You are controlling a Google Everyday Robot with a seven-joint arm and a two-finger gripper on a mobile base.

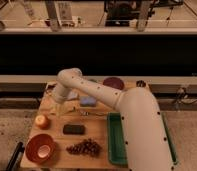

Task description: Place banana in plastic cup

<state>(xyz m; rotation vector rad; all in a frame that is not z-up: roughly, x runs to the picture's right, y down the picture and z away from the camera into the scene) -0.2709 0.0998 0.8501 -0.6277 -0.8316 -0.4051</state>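
Note:
My gripper (59,108) hangs down from the white arm over the left part of the wooden table (99,132), close to the surface. A pale yellow shape right at the gripper looks like the banana (67,106); I cannot tell whether it is held or lies on the table. A light blue-grey object just right of the gripper looks like the plastic cup (87,101); the arm partly covers it.
A purple bowl (113,82) stands at the back. An orange-yellow fruit (41,120), an orange bowl (39,147), a dark block (73,129) and grapes (85,147) lie at the front left. A green tray (116,145) sits on the right, partly behind the arm.

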